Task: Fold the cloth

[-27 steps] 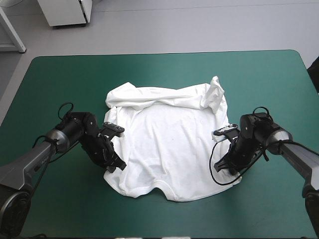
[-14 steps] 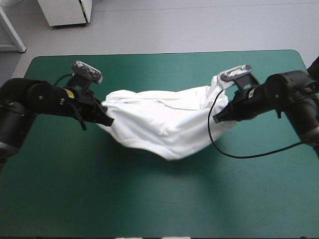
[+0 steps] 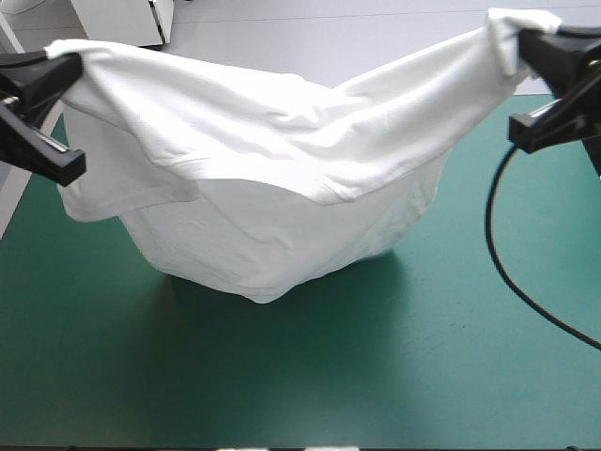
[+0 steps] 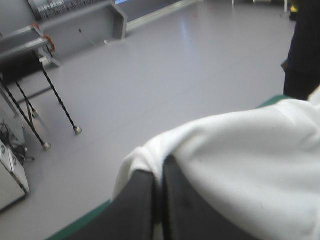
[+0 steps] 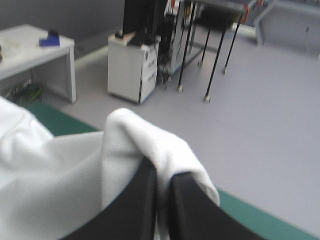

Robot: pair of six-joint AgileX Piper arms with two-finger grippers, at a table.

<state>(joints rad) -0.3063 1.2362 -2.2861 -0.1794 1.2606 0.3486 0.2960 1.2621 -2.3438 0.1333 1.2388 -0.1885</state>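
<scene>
The white T-shirt (image 3: 282, 178) hangs in the air, stretched between both raised arms and sagging in the middle, its lowest fold just above the teal-green table (image 3: 394, 376). My left gripper (image 3: 58, 66) is shut on the shirt's left end, high at the left. My right gripper (image 3: 522, 42) is shut on the right end, high at the right. In the left wrist view the black fingers (image 4: 172, 200) meet with white T-shirt (image 4: 250, 160) draped over them. The right wrist view shows its fingers (image 5: 145, 195) pinching a fold of T-shirt (image 5: 135, 140).
A black cable (image 3: 507, 263) hangs from the right wrist down over the table's right side. The table's near half lies bare under the hanging shirt.
Both grippers have lifted the T-shirt from the table and pulled it up and apart; it went from lying spread, to gathered, to hanging high between the arms.
</scene>
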